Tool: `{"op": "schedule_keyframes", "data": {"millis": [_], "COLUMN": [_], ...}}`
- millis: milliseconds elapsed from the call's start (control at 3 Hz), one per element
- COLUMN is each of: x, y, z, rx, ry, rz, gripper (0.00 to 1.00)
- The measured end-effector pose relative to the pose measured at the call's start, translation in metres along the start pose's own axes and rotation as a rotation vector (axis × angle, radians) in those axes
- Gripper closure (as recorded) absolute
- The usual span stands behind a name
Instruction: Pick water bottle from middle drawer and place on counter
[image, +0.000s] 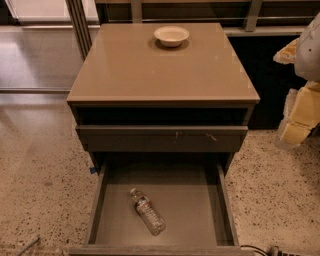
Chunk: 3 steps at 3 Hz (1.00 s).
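Observation:
The water bottle (147, 211) lies on its side on the flat bottom of the open middle drawer (192, 210), cap toward the back left. The glossy tan counter (150, 70) tops the dark cabinet above it. My gripper (299, 112) hangs at the right edge of the view, beside the cabinet at counter height, far from the bottle; it shows as pale yellow and white parts.
A small white bowl (171, 35) sits at the back middle of the counter. A drawer front with pale scratch marks (162, 138) sits above the open drawer. Speckled terrazzo floor (40, 175) lies on both sides. A cable (260, 250) lies at the bottom right.

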<state>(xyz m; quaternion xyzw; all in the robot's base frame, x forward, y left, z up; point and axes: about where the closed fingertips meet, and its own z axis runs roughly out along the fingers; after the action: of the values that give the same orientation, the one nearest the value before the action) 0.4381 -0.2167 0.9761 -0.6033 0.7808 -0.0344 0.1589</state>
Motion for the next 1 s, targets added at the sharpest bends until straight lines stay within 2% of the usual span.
{"op": "schedule_keyframes", "data": {"millis": [333,667,1000], "x": [0.000,-0.004,-0.016], "y": [0.000,0.009,0.031], "z": [0.000,0.020,0.063], "rx": [0.000,-0.005,-0.022], "ry": [0.000,-0.009,-0.015], "rz": [0.000,0.009,0.017], "gripper": [0.00,0.00,0.00]}}
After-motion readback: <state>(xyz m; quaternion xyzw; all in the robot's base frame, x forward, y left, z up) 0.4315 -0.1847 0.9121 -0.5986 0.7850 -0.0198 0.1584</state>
